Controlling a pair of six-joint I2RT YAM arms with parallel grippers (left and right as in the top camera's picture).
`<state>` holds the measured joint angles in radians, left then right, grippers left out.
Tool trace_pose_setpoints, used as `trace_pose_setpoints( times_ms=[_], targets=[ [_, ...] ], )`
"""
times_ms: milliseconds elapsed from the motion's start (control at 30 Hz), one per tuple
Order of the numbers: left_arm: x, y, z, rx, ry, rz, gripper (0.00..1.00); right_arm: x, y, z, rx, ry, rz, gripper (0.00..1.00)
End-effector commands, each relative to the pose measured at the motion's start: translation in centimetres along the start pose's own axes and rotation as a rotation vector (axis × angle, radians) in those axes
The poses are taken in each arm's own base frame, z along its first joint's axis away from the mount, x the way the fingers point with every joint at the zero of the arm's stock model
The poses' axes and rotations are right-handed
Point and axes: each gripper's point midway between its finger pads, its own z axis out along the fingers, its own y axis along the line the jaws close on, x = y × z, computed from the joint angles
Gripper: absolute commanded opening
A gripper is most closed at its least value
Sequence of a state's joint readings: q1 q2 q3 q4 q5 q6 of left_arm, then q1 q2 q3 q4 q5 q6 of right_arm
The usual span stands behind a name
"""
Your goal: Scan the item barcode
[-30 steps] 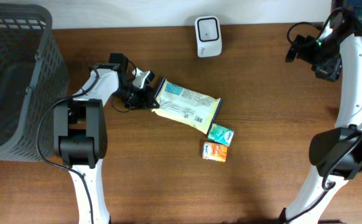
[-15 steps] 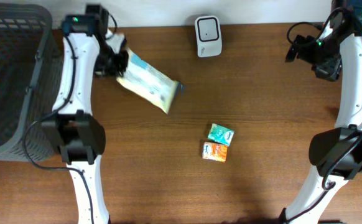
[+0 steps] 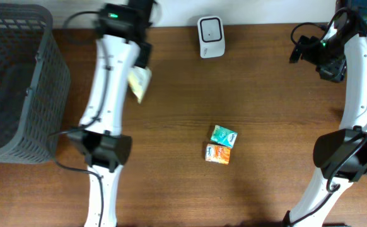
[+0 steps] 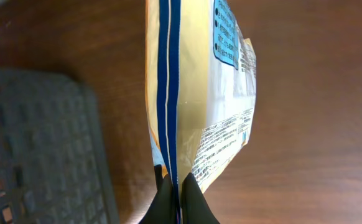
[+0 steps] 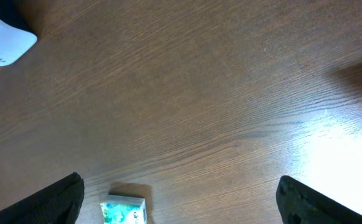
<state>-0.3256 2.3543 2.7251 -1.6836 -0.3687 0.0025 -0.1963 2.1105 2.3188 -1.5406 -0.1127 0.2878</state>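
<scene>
Since one second ago, your left arm has lifted the snack packet (image 3: 139,84) off the table (image 3: 265,94), where it lay flat below and left of the barcode scanner (image 3: 210,36). It has swung the packet up and away. The right arm and both small cartons have not shifted.

Findings, placed from the scanner:
- Snack packet: now left of the scanner and slightly nearer you, well apart from it. It hangs edge-on beneath the left arm, clear of the wood.
- Left gripper (image 4: 178,193): clamped tight on the packet's sealed blue-striped end. The wrist view shows both fingers pinching the seam.
- Right gripper (image 5: 180,182): far right of the scanner, jaws spread wide, holding nothing.
- Green carton (image 3: 224,135) and orange carton (image 3: 217,153): below the scanner, touching or nearly so, and untouched.
- Wire basket (image 3: 13,82): far left of the scanner, beyond the packet.

Assessment of progress: pick-up is complete and the grip looks secure. Presentation is not. The packet is not over the scanner, and no face is turned to its window. A panel of fine print shows on one side in the wrist view, but I cannot make out the barcode itself. You have yet to carry the packet right, to the scanner, and turn the coded face toward it. The two cartons, if they are to be scanned too, remain to be handled.
</scene>
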Motion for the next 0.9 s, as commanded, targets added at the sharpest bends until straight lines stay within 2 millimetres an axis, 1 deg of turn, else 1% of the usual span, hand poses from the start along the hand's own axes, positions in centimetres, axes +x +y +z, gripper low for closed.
trace_pose_setpoints(
  times_ms=[0,67,167,200,233,267,333,367,400,433,467,500,567,600,633,667,700,733,767,833,867],
  targets=[
    [0.7,-5.4,-0.3,-0.02,0.02,0.131,0.0,0.0,-0.3,0.4,0.016,0.007,0.002,0.98],
    [1.3,-8.6,0.9,-0.052,0.044,0.213,0.0,0.0,-0.3,0.4,0.016,0.007,0.002,0.98],
    [2.7,-11.6,2.2,-0.124,0.071,0.287,0.0,0.0,-0.3,0.4,0.016,0.007,0.002,0.98],
    [3.3,-12.9,2.4,-0.138,0.077,0.304,0.0,0.0,-0.3,0.4,0.016,0.007,0.002,0.98],
    [3.6,-13.9,2.5,-0.137,0.077,0.33,0.0,0.0,-0.3,0.4,0.016,0.007,0.002,0.98],
    [4.1,-15.9,2.5,-0.133,0.064,0.368,0.0,0.0,-0.3,0.4,0.016,0.007,0.002,0.98],
    [4.4,-18.3,1.9,-0.107,0.038,0.405,0.0,0.0,-0.3,0.4,0.016,0.007,0.002,0.98],
    [4.7,-19.7,1.5,-0.079,0.026,0.421,0.0,0.0,-0.3,0.4,0.016,0.007,0.002,0.98],
    [4.9,-21.1,1.2,-0.037,0.018,0.43,0.04,0.0,-0.3,0.4,0.016,0.007,0.002,0.98],
    [5.3,-23.2,0.9,0.036,0.012,0.44,0.13,0.0,-0.3,0.4,0.016,0.007,0.002,0.99],
    [5.8,-25.2,0.4,0.116,0.008,0.445,0.17,0.0,-0.3,0.4,0.016,0.007,0.002,0.98],
    [6.0,-26.7,0.1,0.183,0.002,0.447,0.17,0.0,-0.3,0.4,0.016,0.007,0.002,0.98],
    [6.0,-28.5,-0.6,0.272,-0.011,0.442,0.21,0.0,-0.3,0.4,0.016,0.007,0.002,0.98],
    [5.9,-29.0,-1.0,0.31,-0.015,0.438,0.23,0.0,-0.3,0.4,0.016,0.007,0.002,0.98],
    [5.8,-29.1,-1.3,0.33,-0.016,0.431,0.27,0.0,-0.3,0.4,0.016,0.007,0.002,0.98],
    [5.6,-28.9,-1.7,0.347,-0.017,0.422,0.49,0.0,-0.3,0.4,0.016,0.007,0.002,0.98],
    [5.2,-28.3,-2.2,0.351,-0.019,0.412,0.64,0.0,-0.3,0.4,0.016,0.007,0.002,0.98],
    [4.9,-27.7,-2.7,0.351,-0.024,0.401,0.82,0.0,-0.3,0.4,0.016,0.007,0.002,0.98],
    [4.4,-26.9,-3.2,0.352,-0.033,0.385,0.91,0.0,-0.3,0.4,0.016,0.007,0.002,0.98],
    [3.5,-25.6,-4.0,0.353,-0.05,0.357,1.0,0.0,-0.3,0.4,0.016,0.007,0.002,0.98],
    [2.9,-24.6,-4.4,0.353,-0.064,0.336,0.99,0.0,-0.3,0.4,0.016,0.007,0.002,0.98]
  ],
)
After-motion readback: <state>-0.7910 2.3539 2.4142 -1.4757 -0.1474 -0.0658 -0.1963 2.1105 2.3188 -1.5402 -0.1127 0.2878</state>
